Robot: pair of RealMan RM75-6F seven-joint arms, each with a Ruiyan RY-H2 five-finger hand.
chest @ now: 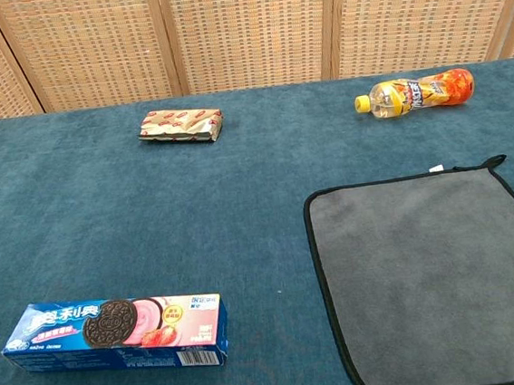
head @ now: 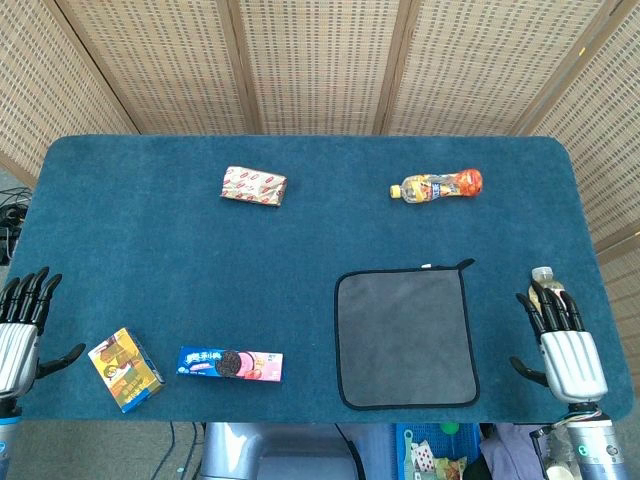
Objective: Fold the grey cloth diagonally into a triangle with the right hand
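Blue table (head: 300, 260) holds flat grey cloth (head: 405, 338); both hands (head: 22, 335) (head: 562, 345) spread, empty.

the blue cookie box (chest: 116, 335) lying on the counter (chest: 241, 212) is showing white chinese characters beside a picture of a dark sandwich cookie, with a barcode on its near edge. no brand name is reading clearly. the labels on the bottle (chest: 416, 92), the red-patterned packet (chest: 180, 124) and the small yellow box (head: 124, 369) are staying too small to read.
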